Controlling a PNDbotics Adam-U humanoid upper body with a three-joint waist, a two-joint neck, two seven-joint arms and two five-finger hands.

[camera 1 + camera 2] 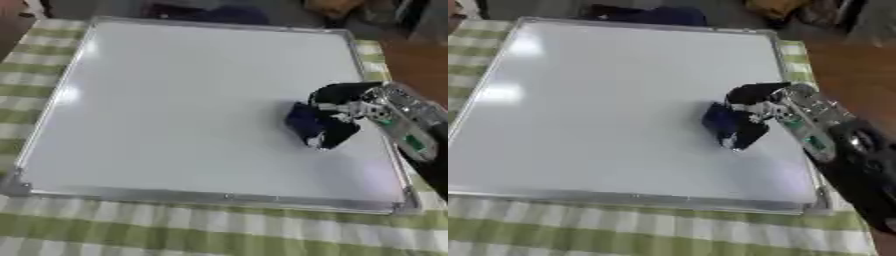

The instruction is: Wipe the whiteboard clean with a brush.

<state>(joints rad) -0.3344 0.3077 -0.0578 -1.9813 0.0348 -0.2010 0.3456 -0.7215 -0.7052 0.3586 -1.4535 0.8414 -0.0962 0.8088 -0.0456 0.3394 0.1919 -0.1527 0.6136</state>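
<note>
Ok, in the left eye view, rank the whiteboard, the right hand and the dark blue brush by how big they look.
1. whiteboard, by far the largest.
2. right hand.
3. dark blue brush, partly hidden under the hand, so its rank against the hand is unsure.

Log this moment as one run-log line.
right hand: shut on dark blue brush | brush: on whiteboard, right side | board: no marks visible | left hand: not in view

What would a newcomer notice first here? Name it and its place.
The big whiteboard fills the green-checked tablecloth, its surface showing no marks. On its right side, the right hand is curled round a dark blue brush pressed on the board.
</note>
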